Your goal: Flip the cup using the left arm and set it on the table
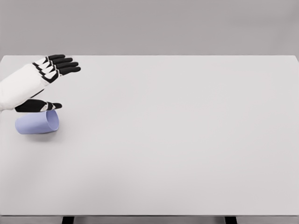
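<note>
A pale lavender cup lies on its side at the left of the white table, its mouth facing right. My left hand hovers just above and behind it, open, with the black fingers stretched out to the right and the thumb over the cup's upper edge. Whether the thumb touches the cup I cannot tell. The hand holds nothing. The right arm is out of sight.
The table's far edge meets a plain grey wall. Its front edge runs along the bottom of the picture, with dark legs below it.
</note>
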You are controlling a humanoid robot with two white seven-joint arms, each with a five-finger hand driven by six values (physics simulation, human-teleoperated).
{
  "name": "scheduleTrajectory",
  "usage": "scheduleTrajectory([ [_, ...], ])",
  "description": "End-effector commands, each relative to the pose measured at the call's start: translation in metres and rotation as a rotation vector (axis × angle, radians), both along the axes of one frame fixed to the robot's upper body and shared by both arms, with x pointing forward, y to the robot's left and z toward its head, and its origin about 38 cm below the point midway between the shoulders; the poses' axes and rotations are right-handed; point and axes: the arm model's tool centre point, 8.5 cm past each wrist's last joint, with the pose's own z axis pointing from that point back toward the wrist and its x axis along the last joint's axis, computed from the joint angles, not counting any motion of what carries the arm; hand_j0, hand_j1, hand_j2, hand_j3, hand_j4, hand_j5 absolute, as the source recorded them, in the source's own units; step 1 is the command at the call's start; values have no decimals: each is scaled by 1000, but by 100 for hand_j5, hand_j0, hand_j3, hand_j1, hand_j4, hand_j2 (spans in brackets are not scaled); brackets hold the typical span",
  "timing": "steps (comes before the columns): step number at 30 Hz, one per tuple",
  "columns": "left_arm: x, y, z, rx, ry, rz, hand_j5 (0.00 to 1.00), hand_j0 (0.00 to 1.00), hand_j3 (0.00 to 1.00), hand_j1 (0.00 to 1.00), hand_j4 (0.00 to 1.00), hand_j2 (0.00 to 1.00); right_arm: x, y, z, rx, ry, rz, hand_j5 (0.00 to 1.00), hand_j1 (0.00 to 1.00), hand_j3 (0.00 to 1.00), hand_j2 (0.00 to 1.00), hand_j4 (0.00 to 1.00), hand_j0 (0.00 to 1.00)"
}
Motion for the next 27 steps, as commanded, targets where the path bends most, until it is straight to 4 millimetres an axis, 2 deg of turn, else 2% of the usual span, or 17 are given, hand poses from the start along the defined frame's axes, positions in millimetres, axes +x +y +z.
scheduleTrajectory([
  [1,0,-1,-1,-3,7,-3,100,100,100,100,100,100,1,0,0,-3,-5,0,100,100,100,100,100,100],
  [16,1,1,3,-7,-13,7,100,100,100,100,100,100,-3,0,0,1,7,5,100,100,100,100,100,100],
  [18,0,0,-2,4,0,3,100,100,100,100,100,100,-3,0,0,0,7,5,100,100,100,100,100,100],
  [19,2,5,4,22,-16,15,100,100,100,100,100,100,-3,0,0,1,7,5,100,100,100,100,100,100],
  [21,3,27,31,104,-45,51,100,100,100,100,100,100,-3,0,0,1,7,5,100,100,100,100,100,100],
  [23,-1,40,46,184,29,46,100,100,100,100,100,100,-3,0,0,1,7,5,100,100,100,100,100,100],
  [27,-8,41,36,328,287,-37,100,100,100,100,100,100,-3,0,0,1,7,5,100,100,100,100,100,100],
])
